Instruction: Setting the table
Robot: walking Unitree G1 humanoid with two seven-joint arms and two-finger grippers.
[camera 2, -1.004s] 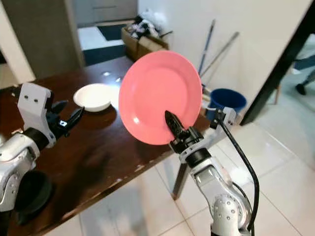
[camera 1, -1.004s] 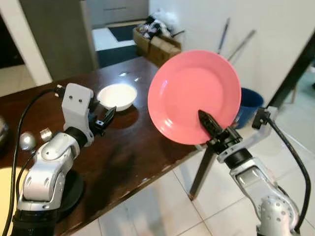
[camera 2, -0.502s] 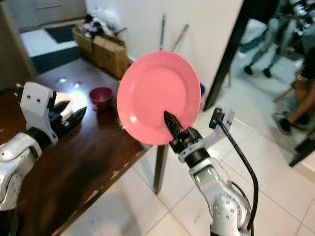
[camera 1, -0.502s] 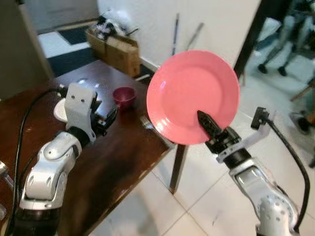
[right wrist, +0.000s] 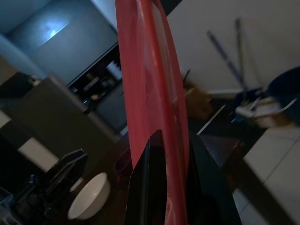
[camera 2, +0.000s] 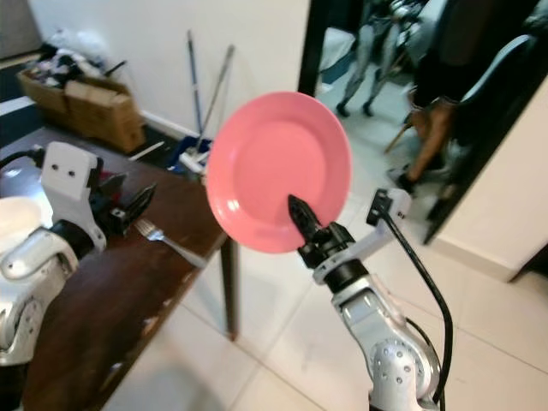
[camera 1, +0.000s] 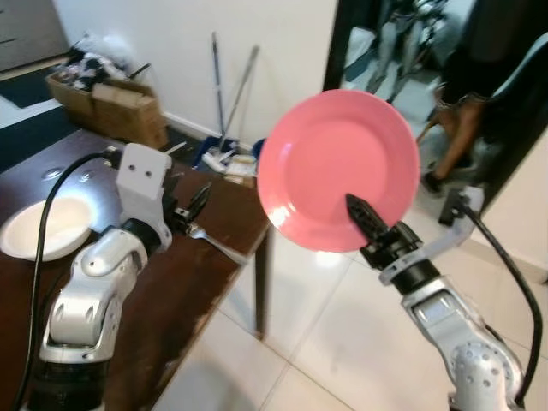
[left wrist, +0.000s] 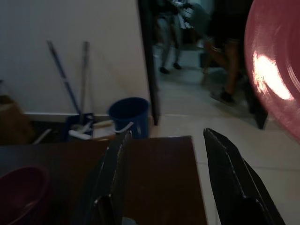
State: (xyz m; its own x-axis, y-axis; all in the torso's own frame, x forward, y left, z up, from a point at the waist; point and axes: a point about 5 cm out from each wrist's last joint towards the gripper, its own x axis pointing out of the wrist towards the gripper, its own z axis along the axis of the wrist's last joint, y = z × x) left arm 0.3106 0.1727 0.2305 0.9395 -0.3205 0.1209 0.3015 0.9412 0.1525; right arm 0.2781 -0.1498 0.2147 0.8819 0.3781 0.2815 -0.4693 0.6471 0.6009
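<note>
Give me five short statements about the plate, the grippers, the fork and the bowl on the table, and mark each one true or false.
1. The right gripper is shut on the pink plate. True.
2. The pink plate lies flat on the table. False: it is held up on edge, off the table.
3. The left gripper holds the fork. False: its fingers are open and hold nothing; the fork lies on the table.
4. A white bowl sits on the table. True.
5. The blue bucket stands on the table. False: it stands on the floor by the wall.

Upper left, cardboard boxes [camera 1: 111,107] by the wall; mops [camera 1: 229,86] lean beside them; a person's legs [camera 1: 454,128] upper right.
</note>
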